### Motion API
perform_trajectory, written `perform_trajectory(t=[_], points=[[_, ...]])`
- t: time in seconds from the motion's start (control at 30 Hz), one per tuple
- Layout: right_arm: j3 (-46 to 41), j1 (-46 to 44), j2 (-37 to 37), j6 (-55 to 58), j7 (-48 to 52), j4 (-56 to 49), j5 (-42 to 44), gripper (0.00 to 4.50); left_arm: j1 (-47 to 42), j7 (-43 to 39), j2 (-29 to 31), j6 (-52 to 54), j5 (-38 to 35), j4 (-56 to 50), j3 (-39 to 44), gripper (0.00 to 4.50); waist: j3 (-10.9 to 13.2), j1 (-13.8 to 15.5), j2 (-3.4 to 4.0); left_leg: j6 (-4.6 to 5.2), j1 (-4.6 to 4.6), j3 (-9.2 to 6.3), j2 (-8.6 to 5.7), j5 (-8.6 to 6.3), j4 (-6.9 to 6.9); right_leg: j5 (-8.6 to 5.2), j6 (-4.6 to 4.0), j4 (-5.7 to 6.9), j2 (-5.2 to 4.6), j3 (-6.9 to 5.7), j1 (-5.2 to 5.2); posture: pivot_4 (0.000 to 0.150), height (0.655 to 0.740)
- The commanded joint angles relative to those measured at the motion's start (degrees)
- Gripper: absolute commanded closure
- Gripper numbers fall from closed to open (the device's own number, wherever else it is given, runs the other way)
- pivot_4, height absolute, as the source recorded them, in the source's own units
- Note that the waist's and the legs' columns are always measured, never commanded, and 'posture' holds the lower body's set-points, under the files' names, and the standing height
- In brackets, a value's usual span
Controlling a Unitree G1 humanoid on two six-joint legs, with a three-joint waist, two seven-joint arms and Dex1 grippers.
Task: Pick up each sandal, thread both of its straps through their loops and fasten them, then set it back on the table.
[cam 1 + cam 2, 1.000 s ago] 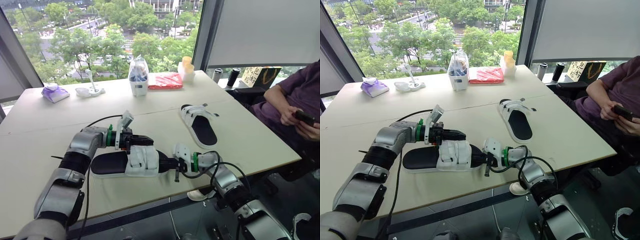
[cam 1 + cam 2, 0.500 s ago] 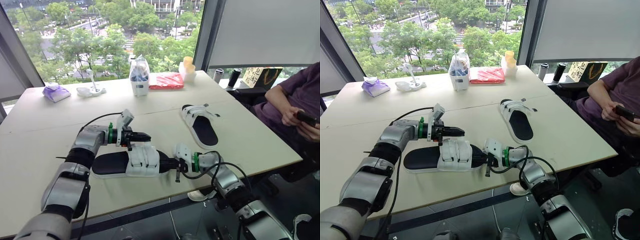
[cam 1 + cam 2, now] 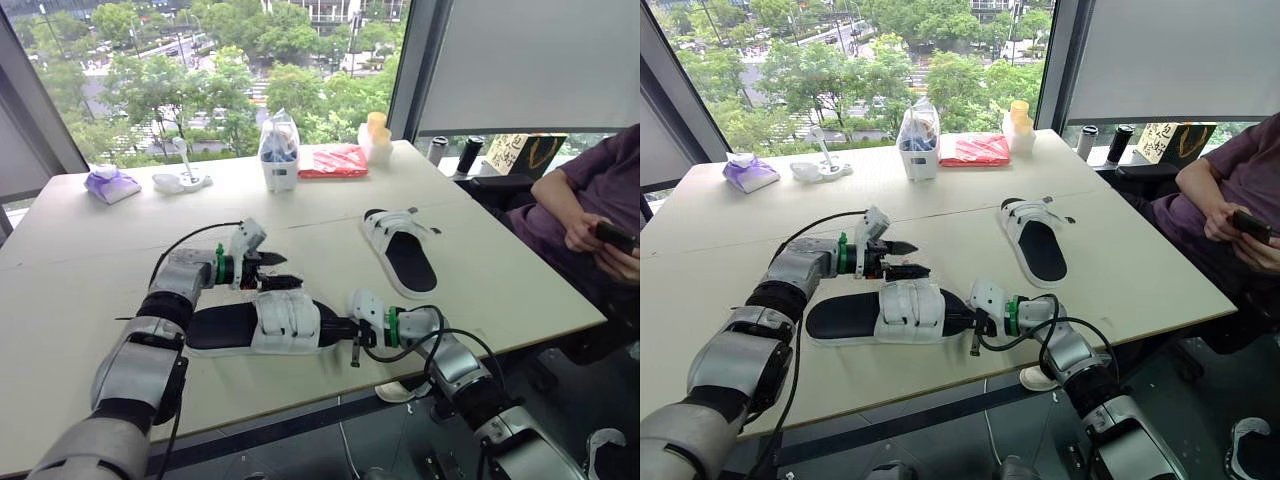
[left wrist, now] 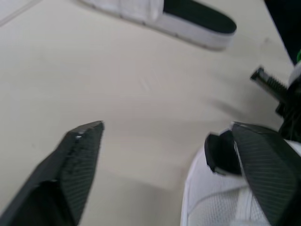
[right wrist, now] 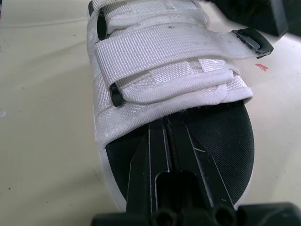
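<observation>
The near sandal (image 3: 225,326), black-soled with two white straps (image 3: 286,318), lies flat near the table's front edge. Both straps lie folded across the foot bed (image 5: 214,136). My left gripper (image 3: 279,270) hovers open just behind the straps, and one finger (image 4: 263,165) hangs over the white strap edge (image 4: 211,202). My right gripper (image 3: 338,327) is shut, with its fingers (image 5: 164,155) resting on the black foot bed at the open end, pointing under the straps. A second sandal (image 3: 402,250) lies at the right.
A person sits at the right holding a phone (image 3: 608,236). Along the far edge stand a clear bag (image 3: 277,150), a red packet (image 3: 330,160), cups (image 3: 373,135), a purple bundle (image 3: 110,185) and a small white stand (image 3: 183,175). The table's front edge (image 3: 300,410) runs close below the near sandal.
My left gripper was shut beside the straps and has now spread its fingers wide, drawing slightly back. The right gripper and both sandals have stayed put.
</observation>
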Motion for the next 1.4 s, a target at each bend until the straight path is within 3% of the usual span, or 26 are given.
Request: perform_trajectory(t=[0.03, 0.1, 0.2, 0.27, 0.43, 0.7, 1.13, 1.23, 1.4], points=[[-1.9, 3.7, -3.7, 5.4, -1.6, -1.2, -1.8, 4.5, 5.7, 4.1, 1.8, 7.2, -6.1, -17.0, 5.9, 0.01, 0.0, 0.0, 0.04, 0.0, -0.02, -0.01, -0.01, 0.0, -0.01, 0.01, 0.01, 0.02, 0.0, 0.01, 0.0, 0.15, 0.74], [-5.1, 4.5, -5.1, 9.1, -2.6, -8.6, 0.9, 4.5, 14.7, 9.2, 2.3, 15.1, -10.4, -34.6, 9.1, 0.01, 0.1, -0.1, 0.13, 0.0, -0.04, 0.02, -0.04, -0.01, -0.11, 0.04, 0.06, 0.01, -0.03, 0.11, -0.03, 0.15, 0.74], [-8.2, 6.3, -6.6, 15.4, -3.8, -18.3, 4.5, 4.5, 24.6, 15.5, 2.9, 25.1, -16.1, -52.3, 12.3, 0.01, 0.3, 0.3, -0.08, 0.04, -0.11, -0.01, -0.32, -0.16, -0.1, 0.44, 0.45, 0.24, -0.04, 0.53, -0.19, 0.15, 0.74], [-11.4, 8.1, -8.7, 21.8, -4.3, -27.3, 8.4, 4.5, 33.2, 19.1, 4.2, 34.3, -22.7, -65.1, 15.8, 0.01, 0.4, 0.1, -0.11, 0.05, -0.62, -0.09, -0.34, -0.17, -0.07, 0.46, 0.5, 0.37, -0.03, 0.54, -0.73, 0.15, 0.74], [-18.4, 9.4, -13.9, 34.9, -6.2, -39.9, 15.4, 4.5, 46.4, 25.2, 5.7, 46.4, -35.4, -79.2, 23.3, 0.01, 0.9, 0.0, -0.23, 0.12, -0.91, -0.17, -0.44, -0.21, -0.01, 0.39, 0.81, 0.76, -0.06, 0.6, -1.23, 0.15, 0.74], [-22.6, 10.3, -18.7, 45.8, -7.8, -48.2, 21.8, 4.5, 52.9, 30.4, 6.8, 47.4, -40.2, -80.2, 24.6, 0.01, 1.2, 0.1, -0.38, 0.13, -1.01, -0.17, -0.46, -0.21, 0.53, 0.12, 0.46, 0.58, -0.09, 0.61, -1.1, 0.15, 0.74], [-21.4, 12.3, -19.1, 50.7, -11.6, -53.5, 24.9, 4.5, 40.8, 24.3, 0.1, 40.5, -35.0, -62.6, 6.5, 0.01, 1.2, 0.2, -0.38, 0.47, -1.19, -0.13, -0.61, -0.41, 0.84, 0.42, 0.16, 0.02, -0.06, 0.81, -0.74, 0.15, 0.74], [-21.5, 12.5, -18.9, 51.1, -12.6, -53.7, 25.2, 4.5, 39.6, 23.3, -0.3, 39.3, -33.9, -60.6, 4.9, 0.83, 1.2, 0.2, -0.38, 0.76, -1.15, -0.14, -0.62, -0.57, 0.81, 0.47, 0.26, 0.11, -0.01, 0.87, -0.76, 0.15, 0.74], [-21.1, 13.5, -18.0, 51.8, -14.8, -55.2, 26.0, 4.5, 37.2, 23.6, -1.9, 40.0, -35.1, -58.9, 5.2, 3.37, 1.2, 0.6, -0.37, 0.82, -1.15, -0.17, -0.62, -0.61, 0.84, 0.43, 0.32, 0.15, 0.01, 0.87, -0.77, 0.15, 0.74]])
